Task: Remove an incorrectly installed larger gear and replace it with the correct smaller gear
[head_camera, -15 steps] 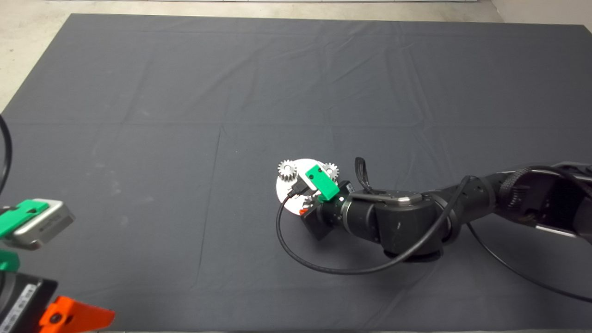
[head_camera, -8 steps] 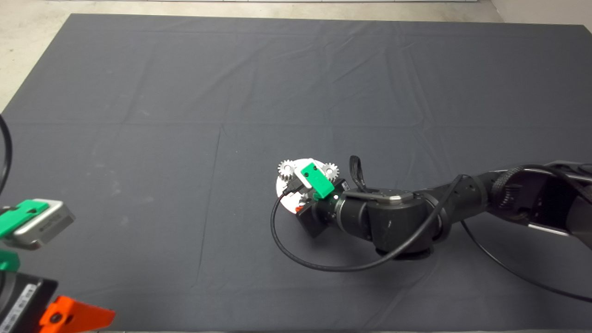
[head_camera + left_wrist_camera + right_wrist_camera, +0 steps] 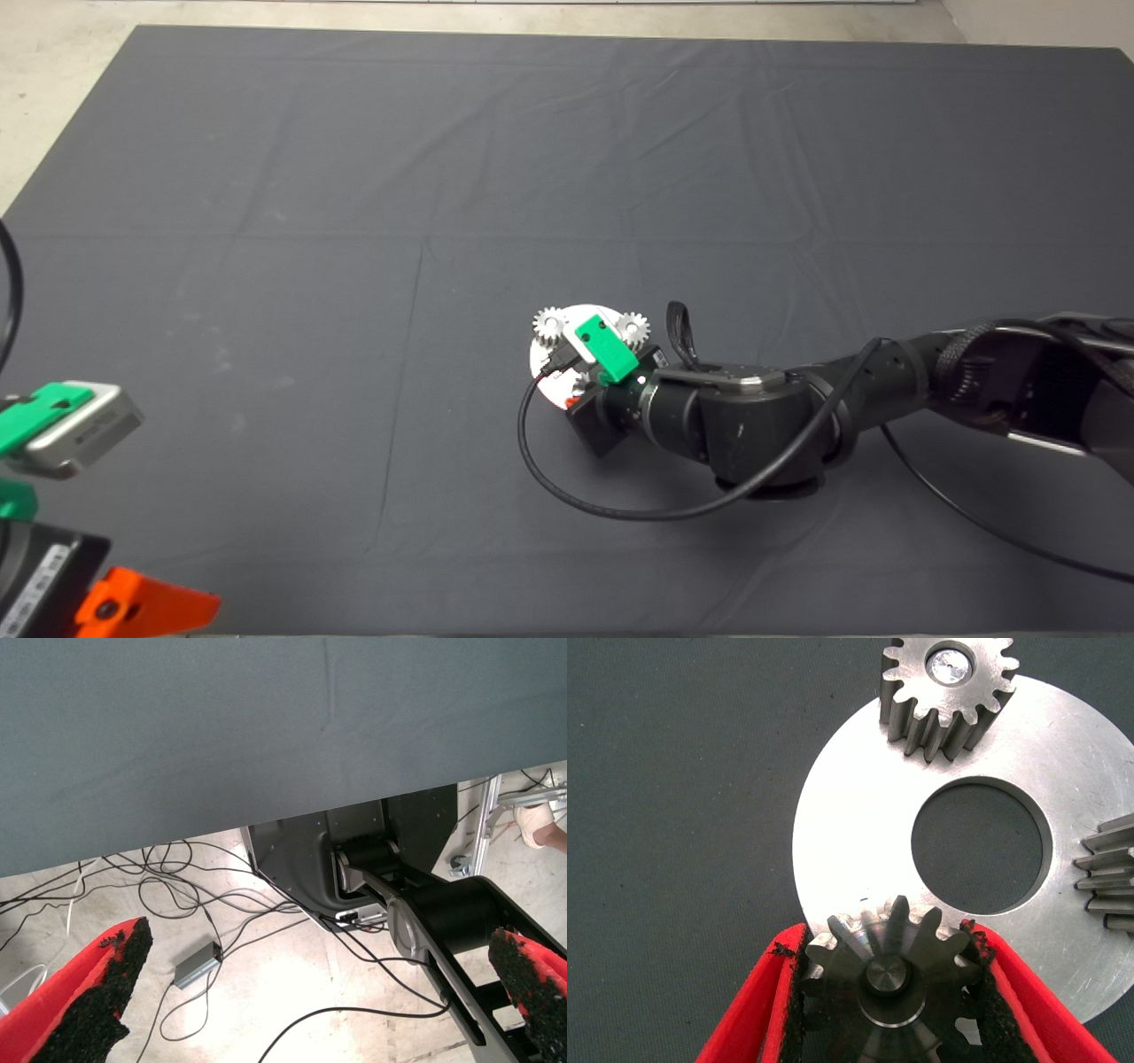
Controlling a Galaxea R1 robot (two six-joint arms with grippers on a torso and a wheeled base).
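Observation:
A round steel plate point(image 3: 833, 842) with a wide centre hole lies on the mat, right of centre in the head view, plate point(image 3: 542, 368). In the right wrist view my right gripper point(image 3: 881, 939) is shut on a smaller gear point(image 3: 895, 979). Its pads point(image 3: 806, 983) press the teeth on both sides, and the gear sits on a pin at the plate's rim. Two more small gears point(image 3: 948, 691) point(image 3: 1112, 873) stand on the plate. The larger gear is out of view. My left gripper point(image 3: 310, 992) waits open at the mat's lower left edge.
The right wrist's black cable point(image 3: 567, 487) loops over the mat in front of the plate. The right arm point(image 3: 797, 416) reaches in low from the right. In the left wrist view, cables and the robot's base point(image 3: 354, 859) show on the floor beyond the mat's edge.
The right arm and gripper shifted slightly left and further over the plate a second ago, then held nearly still. The left arm has not moved.

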